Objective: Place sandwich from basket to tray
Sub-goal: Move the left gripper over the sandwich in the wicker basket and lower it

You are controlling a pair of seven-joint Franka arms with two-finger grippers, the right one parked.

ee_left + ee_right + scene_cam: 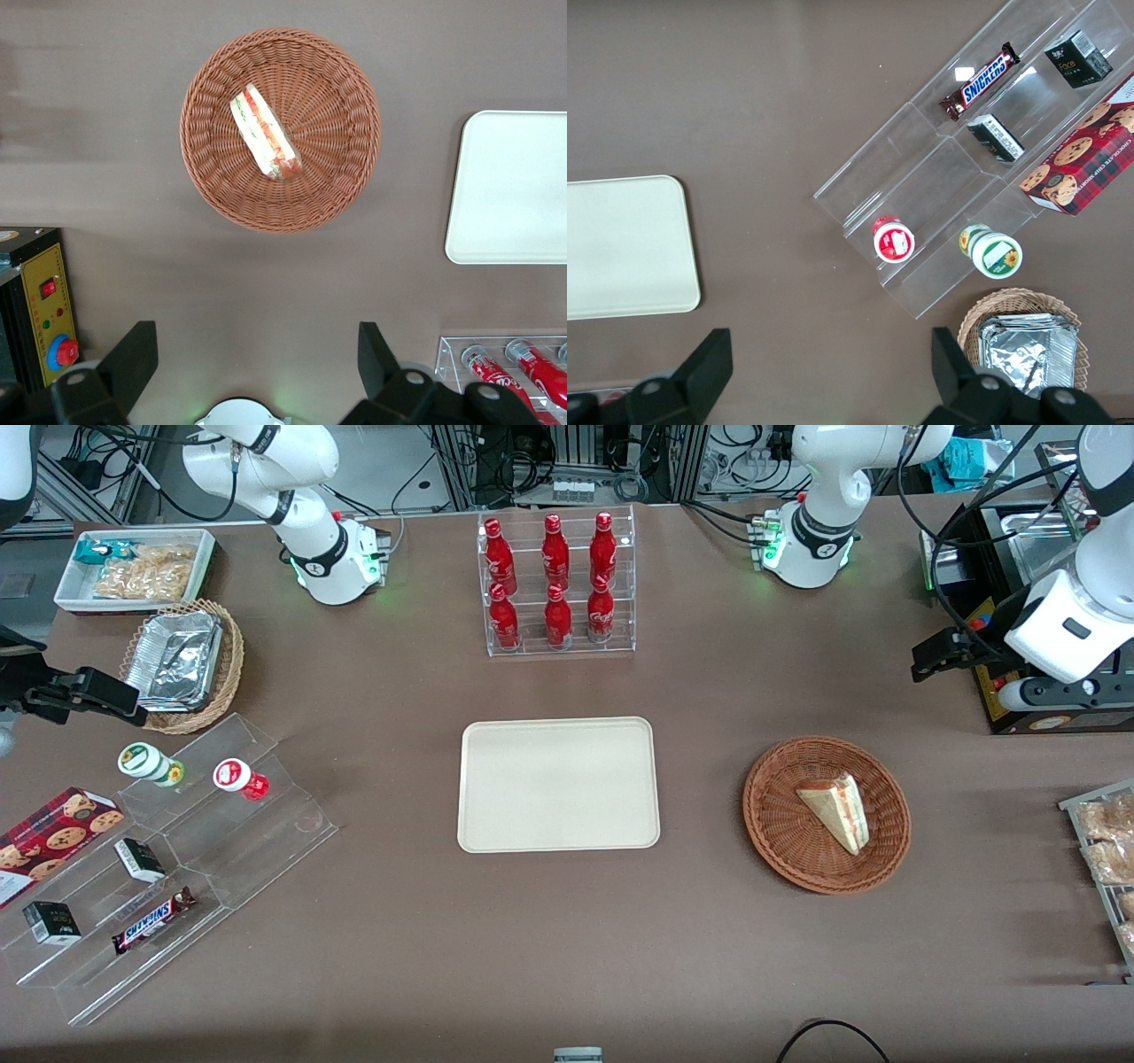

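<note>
The left arm's black two-finger gripper (257, 359) hung with fingers spread wide and holding nothing, high above the brown table (399, 921), apart from the round brown wicker basket (345, 168). In it lay the small triangular white-bread sandwich (264, 133), red and green filling showing. The flat cream-beige rectangular tray (558, 784) sat bare beside the basket, toward the parked arm's end.
</note>
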